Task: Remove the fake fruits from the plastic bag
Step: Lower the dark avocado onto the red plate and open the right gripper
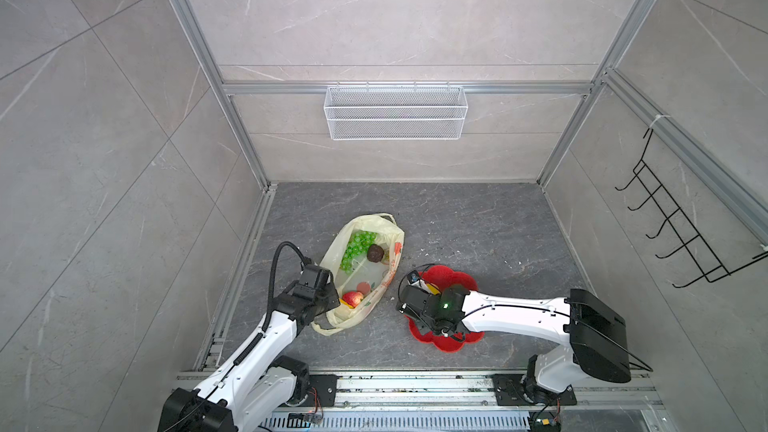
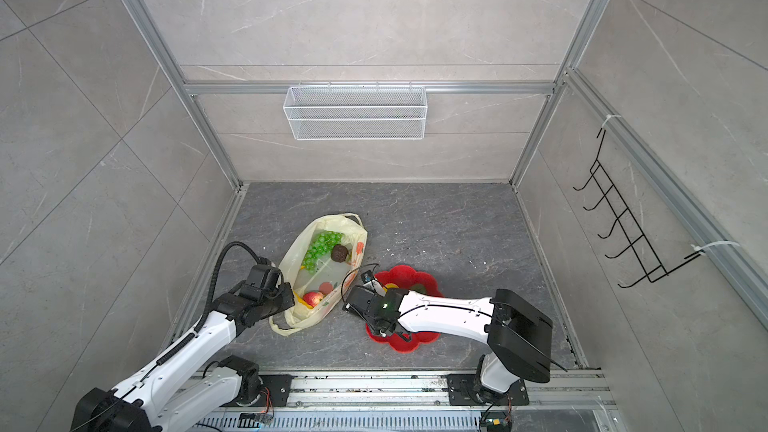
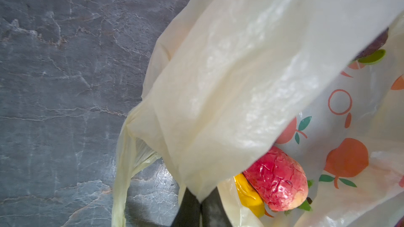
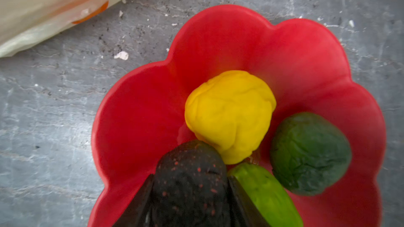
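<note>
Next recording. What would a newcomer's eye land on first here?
The red flower-shaped plate on the right of the grey floor, holding a yellow lemon and a bumpy green ball, with the right gripper over it clamping a dark speckled avocado. To its left lies the pale cream plastic bag, edge pinched by the left gripper, with a green grape bunch inside.

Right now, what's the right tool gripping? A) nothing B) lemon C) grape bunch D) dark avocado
D: the dark avocado is clamped in the right tool over the red plate; the lemon lies on the plate and the grapes are in the bag.
</note>
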Available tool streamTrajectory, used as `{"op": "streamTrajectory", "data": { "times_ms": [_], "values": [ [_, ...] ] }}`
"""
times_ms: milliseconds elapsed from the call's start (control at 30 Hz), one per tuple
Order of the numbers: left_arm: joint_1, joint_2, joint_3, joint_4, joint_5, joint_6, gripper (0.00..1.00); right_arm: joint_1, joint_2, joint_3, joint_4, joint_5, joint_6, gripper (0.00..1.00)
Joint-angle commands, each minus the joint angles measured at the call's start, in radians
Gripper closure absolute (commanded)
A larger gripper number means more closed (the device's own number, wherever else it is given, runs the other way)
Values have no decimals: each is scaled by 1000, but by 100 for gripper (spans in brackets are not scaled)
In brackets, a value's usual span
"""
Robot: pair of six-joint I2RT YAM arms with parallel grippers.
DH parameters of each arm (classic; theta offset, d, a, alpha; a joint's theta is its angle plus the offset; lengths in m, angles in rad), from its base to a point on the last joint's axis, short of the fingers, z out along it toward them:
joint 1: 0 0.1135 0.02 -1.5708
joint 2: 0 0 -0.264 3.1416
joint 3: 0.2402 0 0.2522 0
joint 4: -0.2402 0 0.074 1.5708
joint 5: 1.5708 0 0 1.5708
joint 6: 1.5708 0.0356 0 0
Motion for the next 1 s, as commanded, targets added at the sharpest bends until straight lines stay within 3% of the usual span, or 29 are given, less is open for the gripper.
{"op": "streamTrajectory", "data": {
  "times_ms": [0,633,967],
  "values": [
    [-4,-8,25,13,-21,23,100,2,19,34,-27,53,29,56],
    [-5,-6,25,14,-19,24,100,2,85,62,-24,62,81,53],
    [-4,-4,25,14,-19,23,100,3,101,69,-42,78,92,47]
  ]
}}
